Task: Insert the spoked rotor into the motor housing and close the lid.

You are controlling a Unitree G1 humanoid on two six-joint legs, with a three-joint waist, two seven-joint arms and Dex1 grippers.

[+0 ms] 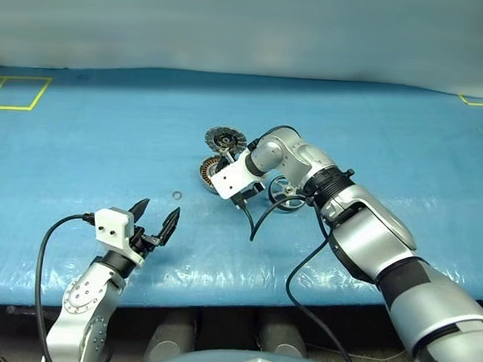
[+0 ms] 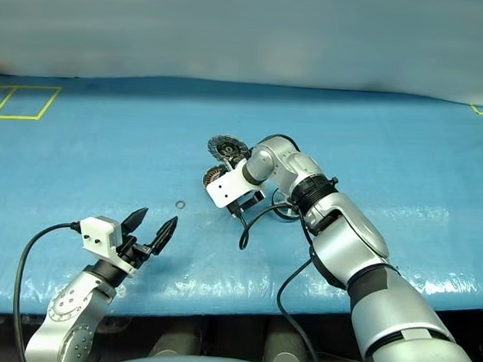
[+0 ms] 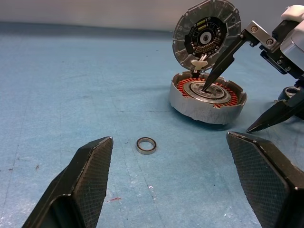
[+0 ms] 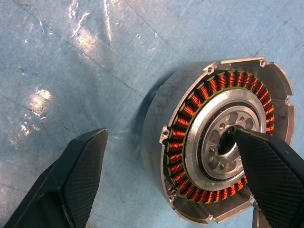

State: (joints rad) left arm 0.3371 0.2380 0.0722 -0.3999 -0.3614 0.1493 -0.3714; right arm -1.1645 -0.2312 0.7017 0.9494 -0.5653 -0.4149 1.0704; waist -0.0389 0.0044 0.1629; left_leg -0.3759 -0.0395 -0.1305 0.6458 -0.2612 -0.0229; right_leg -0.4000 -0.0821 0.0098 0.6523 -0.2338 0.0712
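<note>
Left gripper [image 1: 156, 218] open, empty, above table's [image 1: 79, 155] near edge. One small ring [image 3: 146, 145] lies loose ahead. One motor housing [image 3: 207, 97] mid-table, lid [image 3: 206, 34] raised upright behind. Right gripper [image 3: 230, 108] open: one finger inside housing's central hole, one outside. One spoked rotor [image 1: 283, 192] lies right, behind arm.

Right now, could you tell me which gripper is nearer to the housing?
Right. The right gripper straddles the housing, one of its fingers in the central hole. The left gripper hangs open well short of it.
</note>
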